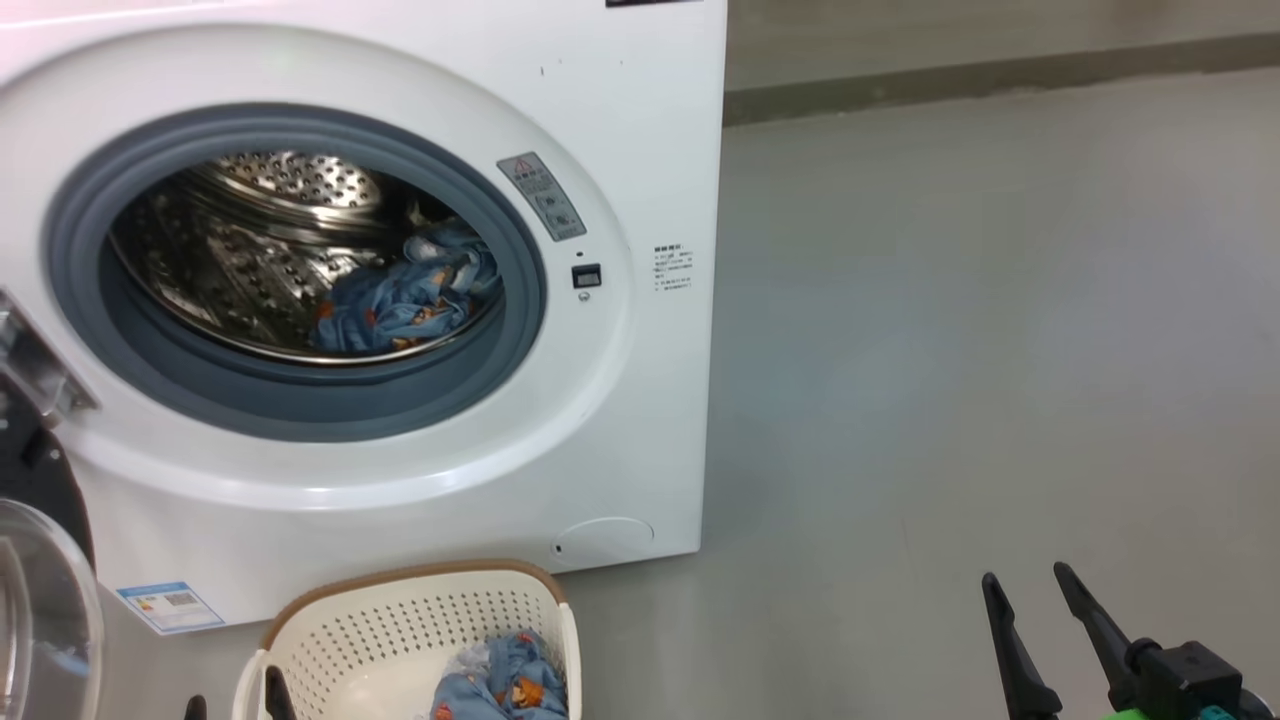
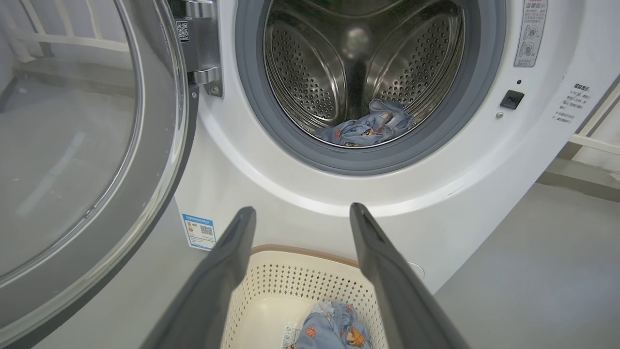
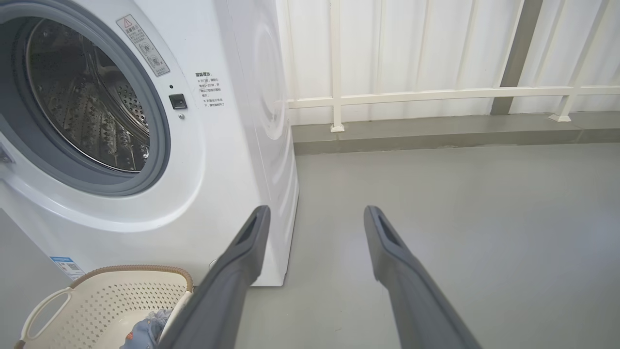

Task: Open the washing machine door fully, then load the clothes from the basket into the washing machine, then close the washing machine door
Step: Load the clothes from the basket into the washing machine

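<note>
While the washing machine door [image 2: 72,145] hangs swung wide on its hinge at my left, the drum [image 2: 358,63] is open to me. One piece of the clothes [image 2: 368,127] already lies low in the drum, right of centre. A second blue bundle [image 2: 334,329] sits in the basket [image 2: 290,281], toward its right side. The basket is on the floor [image 3: 460,218] just in front of the washing machine [image 1: 620,150], below the opening.

My left fingers [image 2: 225,271] are spread apart with nothing between them. They hover over the basket's near side and point at the machine front. My right fingers [image 3: 395,271] are spread too, empty, off over bare floor and well apart from the basket.

Step, as I judge it: load the second bundle; roughly midway through the task.

To do it well:
- Tip the left wrist down and centre the spread fingers over the bundle's highest fold.
- Go deep enough to catch all layers, but keep off the perforated wall and the label on the bottom.
- Clamp, then lift straight up clear of the brown rim so the light basket does not come along.
- Carry over the grey gasket [image 2: 290,140] and release well inside, so no cloth drapes on the lip where the door would pinch it.
- Keep the arm off the open door.
</note>
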`<state>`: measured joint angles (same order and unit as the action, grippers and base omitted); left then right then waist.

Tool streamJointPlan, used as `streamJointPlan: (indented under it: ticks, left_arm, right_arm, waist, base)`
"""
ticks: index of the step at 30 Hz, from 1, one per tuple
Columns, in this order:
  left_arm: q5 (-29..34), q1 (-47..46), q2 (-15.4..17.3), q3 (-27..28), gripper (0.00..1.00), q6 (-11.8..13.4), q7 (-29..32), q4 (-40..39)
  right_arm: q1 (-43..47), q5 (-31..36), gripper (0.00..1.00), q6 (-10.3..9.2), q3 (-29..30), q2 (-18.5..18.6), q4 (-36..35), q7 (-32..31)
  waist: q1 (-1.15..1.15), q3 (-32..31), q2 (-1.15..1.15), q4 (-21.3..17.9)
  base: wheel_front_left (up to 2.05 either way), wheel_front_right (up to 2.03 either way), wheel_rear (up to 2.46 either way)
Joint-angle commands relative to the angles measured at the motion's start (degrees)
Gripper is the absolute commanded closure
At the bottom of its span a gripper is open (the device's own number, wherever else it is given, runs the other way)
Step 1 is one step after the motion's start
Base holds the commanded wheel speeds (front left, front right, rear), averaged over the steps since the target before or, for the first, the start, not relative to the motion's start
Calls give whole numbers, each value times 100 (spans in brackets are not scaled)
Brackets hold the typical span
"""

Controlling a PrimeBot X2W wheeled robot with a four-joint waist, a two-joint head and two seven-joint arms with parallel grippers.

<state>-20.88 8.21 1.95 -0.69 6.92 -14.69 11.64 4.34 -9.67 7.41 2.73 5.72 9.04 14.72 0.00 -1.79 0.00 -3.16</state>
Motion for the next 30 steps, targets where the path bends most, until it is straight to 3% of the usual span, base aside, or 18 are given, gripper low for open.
streamJointPlan:
  ticks: [1, 18, 30]
  left_arm:
    - [-50, -43, 93, 157, 0, 54, -30, -198]
    - [-36, 60, 93, 43, 0, 102, -30, -383]
    - [-94, -49, 93, -165, 0, 102, -6, -180]
  right_arm:
    - [-25, 55, 0, 8, -104, 98, -125, 28]
    - [-7, 92, 0, 8, -39, 53, -122, 28]
    - [-187, 73, 0, 8, -94, 10, -146, 28]
  waist:
    - [0, -124, 0, 67]
    - [0, -63, 0, 206]
    - [0, 264, 0, -87]
  base:
    - [0, 0, 0]
    - [0, 0, 0]
    - [0, 0, 0]
